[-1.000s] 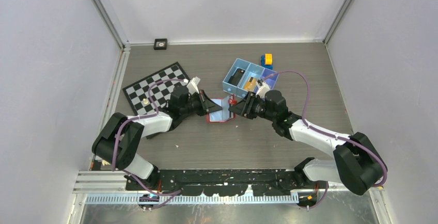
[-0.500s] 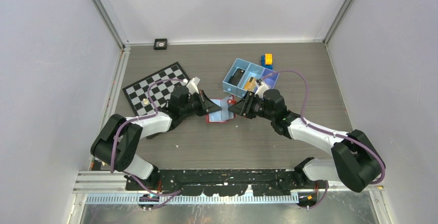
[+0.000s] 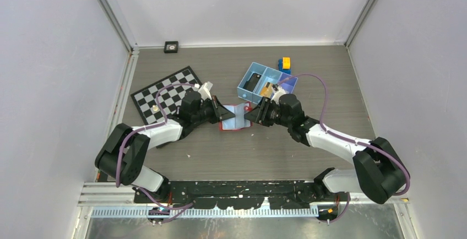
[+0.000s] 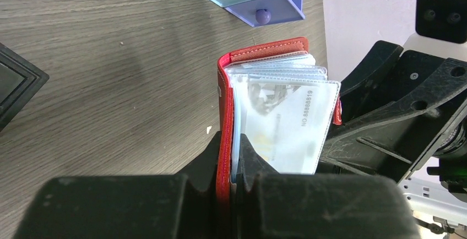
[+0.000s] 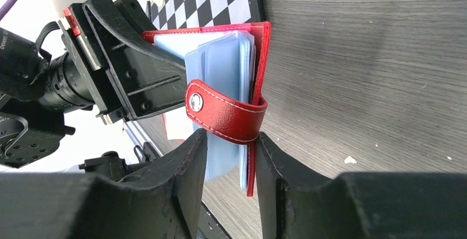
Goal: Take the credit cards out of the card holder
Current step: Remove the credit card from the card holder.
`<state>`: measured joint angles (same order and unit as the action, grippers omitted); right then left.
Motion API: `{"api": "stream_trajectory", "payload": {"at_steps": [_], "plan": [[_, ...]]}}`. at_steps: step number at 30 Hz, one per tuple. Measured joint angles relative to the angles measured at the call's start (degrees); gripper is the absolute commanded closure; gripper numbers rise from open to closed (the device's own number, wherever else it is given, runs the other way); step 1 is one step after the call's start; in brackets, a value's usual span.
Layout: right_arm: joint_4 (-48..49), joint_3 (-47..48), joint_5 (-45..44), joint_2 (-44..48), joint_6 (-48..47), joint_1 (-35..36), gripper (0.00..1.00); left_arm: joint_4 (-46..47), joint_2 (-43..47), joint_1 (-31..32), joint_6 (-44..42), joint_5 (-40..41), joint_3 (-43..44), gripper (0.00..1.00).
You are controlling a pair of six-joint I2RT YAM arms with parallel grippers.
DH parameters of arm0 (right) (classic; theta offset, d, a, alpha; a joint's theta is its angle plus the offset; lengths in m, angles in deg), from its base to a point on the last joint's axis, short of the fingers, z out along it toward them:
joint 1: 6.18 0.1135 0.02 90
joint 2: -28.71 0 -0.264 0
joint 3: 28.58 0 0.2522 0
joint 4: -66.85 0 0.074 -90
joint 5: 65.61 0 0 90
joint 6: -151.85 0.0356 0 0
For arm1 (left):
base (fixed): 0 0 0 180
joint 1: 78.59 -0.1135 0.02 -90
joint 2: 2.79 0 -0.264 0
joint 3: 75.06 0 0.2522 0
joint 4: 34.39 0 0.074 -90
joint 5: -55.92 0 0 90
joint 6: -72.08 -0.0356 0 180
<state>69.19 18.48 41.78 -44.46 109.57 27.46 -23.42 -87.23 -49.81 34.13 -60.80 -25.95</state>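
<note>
Top external view: over the table [image 3: 264,156] the left gripper [image 4: 228,142] and right gripper [image 5: 228,140] meet tip to tip, with the chessboard [image 3: 165,93] behind the left wrist and the blue tray [image 3: 264,82] beside the right. The left gripper clamps the card holder [image 4: 264,45] by its red cover. The credit cards [image 4: 286,123] stand in its sleeves just past those fingertips. The right gripper, half spread, straddles the snap tab [image 5: 226,115]; gripping or merely bracketing, I cannot tell.

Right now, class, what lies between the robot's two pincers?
The red card holder, sleeves fanned, fills the gap from the left pincer to the right pincer; the top view shows it.
</note>
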Motion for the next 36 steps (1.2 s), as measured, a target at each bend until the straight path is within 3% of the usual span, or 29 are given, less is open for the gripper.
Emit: {"api": "stream_trajectory", "payload": {"at_steps": [6, 10, 14, 26, 36], "plan": [[-0.35, 0.46, 0.09, -0.5, -0.28, 0.42, 0.53, -1.4, 0.07, 0.0, -0.07, 0.33, 0.11, 1.0], [-0.17, 0.46, 0.2, -0.48, -0.55, 0.72, 0.61, -1.81, 0.07, 0.0, -0.09, 0.39, 0.15, 1.0], [0.26, 0.46, 0.46, -0.48, -0.63, 0.9, 0.55, -1.92, 0.07, 0.0, -0.17, 0.46, 0.24, 1.0], [-0.52, 2.25, 0.68, -2.56, -1.51, 2.69, 0.55, -2.1, 0.07, 1.16, -0.48, 0.46, 1.03, 1.0], [-3.69, 2.73, -1.16, -3.45, -2.73, 2.6, 0.94, 1.86, -1.36, 1.84, 0.24, -2.23, 1.05, 1.0]]}}
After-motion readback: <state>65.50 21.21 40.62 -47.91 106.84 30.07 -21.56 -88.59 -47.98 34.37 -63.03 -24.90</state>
